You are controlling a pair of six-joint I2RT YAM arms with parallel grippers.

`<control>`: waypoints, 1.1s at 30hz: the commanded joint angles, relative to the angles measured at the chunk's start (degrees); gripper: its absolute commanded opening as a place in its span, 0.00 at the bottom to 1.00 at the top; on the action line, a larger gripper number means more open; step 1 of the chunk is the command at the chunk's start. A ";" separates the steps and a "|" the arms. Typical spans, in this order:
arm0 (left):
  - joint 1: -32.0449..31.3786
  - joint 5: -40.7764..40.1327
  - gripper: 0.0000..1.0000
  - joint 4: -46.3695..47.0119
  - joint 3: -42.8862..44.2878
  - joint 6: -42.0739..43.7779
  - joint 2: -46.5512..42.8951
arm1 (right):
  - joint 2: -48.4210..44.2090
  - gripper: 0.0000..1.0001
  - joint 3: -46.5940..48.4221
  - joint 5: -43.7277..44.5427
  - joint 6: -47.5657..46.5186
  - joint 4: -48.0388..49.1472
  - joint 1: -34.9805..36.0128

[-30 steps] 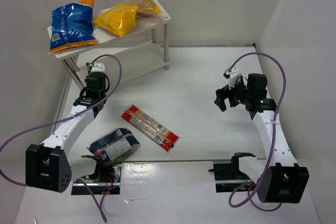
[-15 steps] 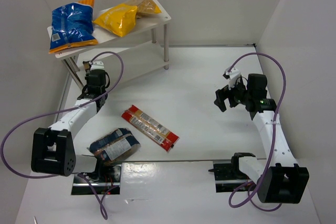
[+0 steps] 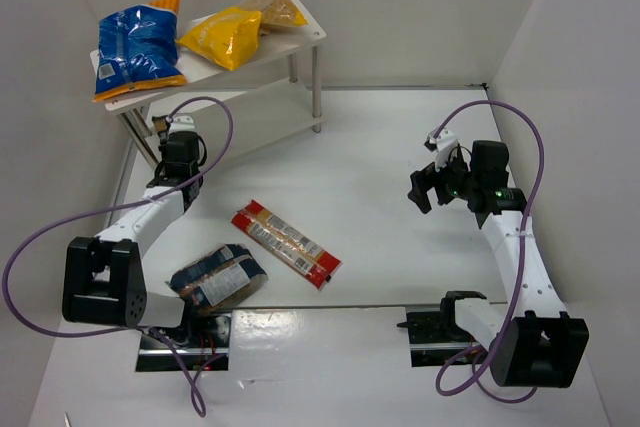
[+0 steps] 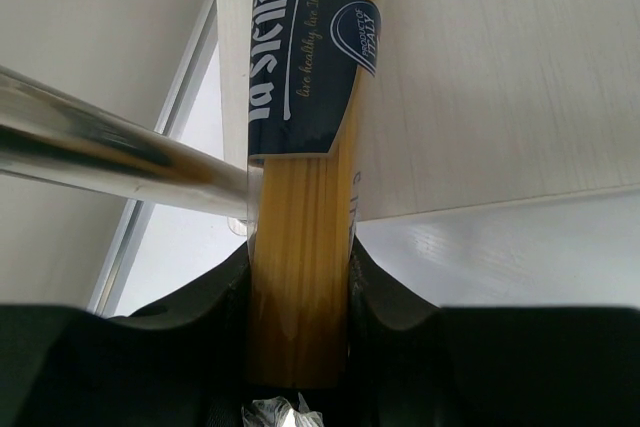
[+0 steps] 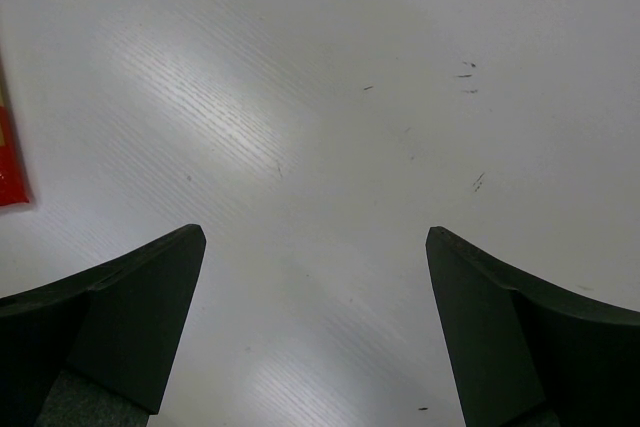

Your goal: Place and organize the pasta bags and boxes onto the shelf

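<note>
My left gripper (image 3: 168,137) is shut on the yellow-tan pasta box (image 4: 298,247) with a dark blue label, at the left legs of the white shelf (image 3: 300,42). In the left wrist view the box's far end reaches past a silver shelf leg (image 4: 120,152), alongside a white board (image 4: 500,77). On the top board lie the big blue bag (image 3: 135,47), the yellow bag (image 3: 222,35) and the clear bag (image 3: 272,9). The red pasta box (image 3: 285,243) and the dark blue and clear bag (image 3: 217,279) lie on the table. My right gripper (image 3: 425,187) is open and empty.
White walls enclose the table on three sides. The shelf's lower board (image 3: 260,122) shows nothing on its visible part. The red box's edge shows at the left of the right wrist view (image 5: 8,157). Purple cables loop over both arms.
My left gripper has moved a little left and farther toward the shelf's left legs with the yellow-tan box. The right arm has not moved.
</note>
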 commanded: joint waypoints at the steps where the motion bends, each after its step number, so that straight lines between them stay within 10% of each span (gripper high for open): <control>1: 0.54 -3.38 0.09 9.33 4.80 -0.06 0.15 | -0.36 1.00 -0.41 -1.16 -0.91 -0.26 0.39; 4: 0.54 -2.24 0.41 7.92 4.81 -0.06 0.16 | -0.36 1.00 -0.41 -1.16 -0.91 -0.79 0.39; 12: 1.07 -0.91 0.87 4.59 5.86 -0.59 0.16 | -0.89 1.00 -0.41 -1.69 -1.43 -0.79 0.39; 23: -4.37 9.09 0.92 -10.34 7.98 1.52 -9.13 | -3.00 1.00 -0.41 -2.83 -1.44 -1.32 0.39; 33: -11.84 53.72 1.00 -32.75 9.19 21.98 -20.23 | -4.05 1.00 0.12 -1.87 -0.13 -1.32 0.39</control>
